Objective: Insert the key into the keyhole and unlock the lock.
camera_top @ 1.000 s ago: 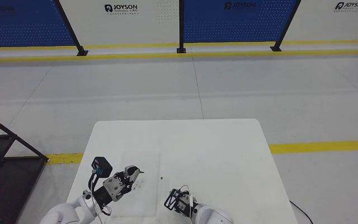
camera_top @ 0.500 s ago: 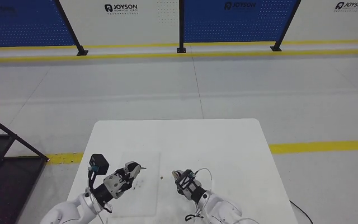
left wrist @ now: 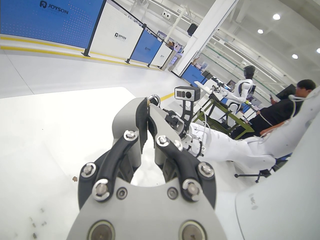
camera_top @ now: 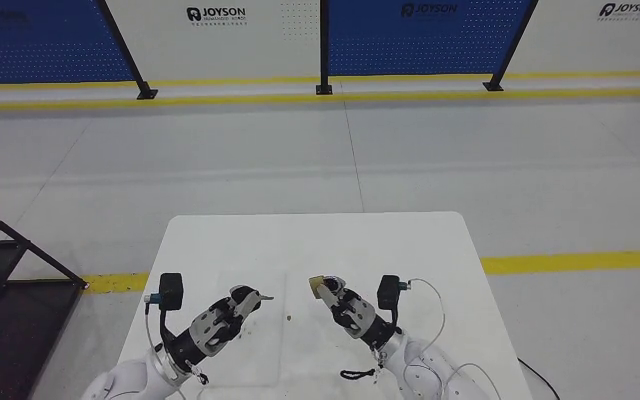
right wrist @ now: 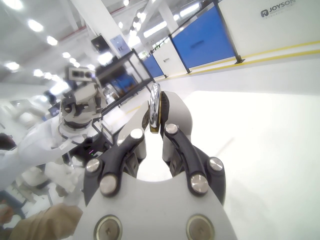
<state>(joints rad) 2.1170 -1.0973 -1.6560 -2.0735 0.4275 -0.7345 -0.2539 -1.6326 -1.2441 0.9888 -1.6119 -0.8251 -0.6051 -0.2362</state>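
Note:
Over the near part of the white table (camera_top: pixel 400 250), both arms hold their grippers up, facing each other. My left gripper (camera_top: pixel 248 298) is shut on the key (camera_top: pixel 262 296), whose thin metal tip points toward the other arm. In the left wrist view the lock's shackle shows beyond the closed fingertips of the left gripper (left wrist: pixel 148 107). My right gripper (camera_top: pixel 326 290) is shut on the lock (camera_top: pixel 317 284), a small brass padlock. The lock's chrome shackle and brass body (right wrist: pixel 155 109) sit pinched in the right gripper (right wrist: pixel 156 116). A small gap separates key and lock.
A tiny dark speck (camera_top: pixel 288 319) lies on the table between the arms. A black rack (camera_top: pixel 25 262) stands off the table's left side. Blue and white barrier panels (camera_top: pixel 420 35) line the floor far behind.
The right arm has come up from the table's near edge and forward, bringing the lock level with the key. The left gripper has shifted slightly forward, still holding the key.

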